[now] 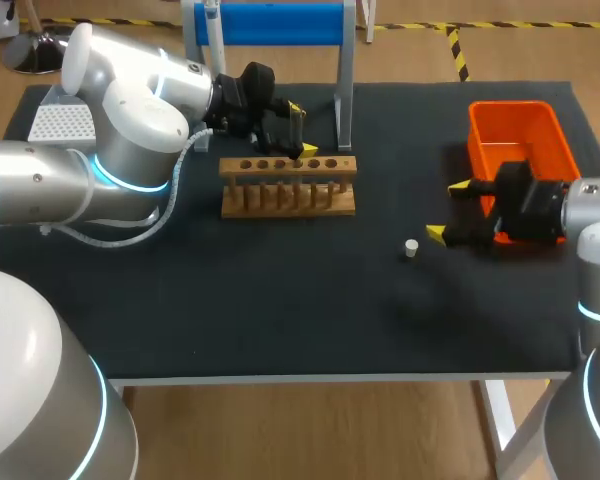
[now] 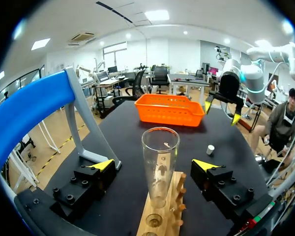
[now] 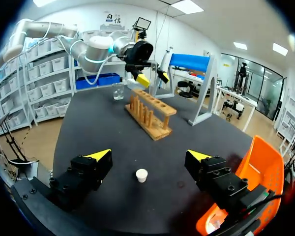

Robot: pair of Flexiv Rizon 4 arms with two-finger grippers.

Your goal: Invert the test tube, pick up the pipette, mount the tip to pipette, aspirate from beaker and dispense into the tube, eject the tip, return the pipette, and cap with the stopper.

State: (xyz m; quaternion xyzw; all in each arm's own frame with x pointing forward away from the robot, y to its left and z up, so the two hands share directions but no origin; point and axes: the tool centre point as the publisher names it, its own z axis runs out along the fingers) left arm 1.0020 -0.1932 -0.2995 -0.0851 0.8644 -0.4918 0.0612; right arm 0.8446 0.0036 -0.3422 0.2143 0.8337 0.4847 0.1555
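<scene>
Left claw (image 1: 302, 130) first, head view: it hangs over the wooden rack (image 1: 288, 185) at the back-middle of the black table (image 1: 280, 310), yellow tips spread. Can't make out anything btwn them from up here. Its arm comes in from the left. Behind the rack is the blue stand (image 1: 270, 22), w/ what looks like the pipette (image 1: 212, 20) hung at its left end. White tip box (image 1: 60, 122) sits at the far left corner, beside the arm. Right claw (image 1: 448, 210) is over on the right, fingers apart, just beside the orange bin (image 1: 515, 140). Small white stopper (image 1: 411, 248) lies on the tabletop near that claw's nearer tip, not touching.

Left wrist view now: test tube (image 2: 160, 157) stands upright in the rack, mouth up, smack btwn the fingers. Clear gaps both sides though, neither pad on the glass, so this claw's released. Bin lies ahead across the table. Stopper lies btwn the rack and the right claw, which hangs by the bin's end.

Right wrist view: claw wide, holding nothing. Stopper sits on the table btwn the fingers, touching neither. Ahead, the rack runs diagonally, and the left claw hovers over its far end, tips apart. Clear beaker (image 3: 118, 91) stands on the table just beside that far end. Blue stand is beyond the rack, and the bin is right beside one finger.
</scene>
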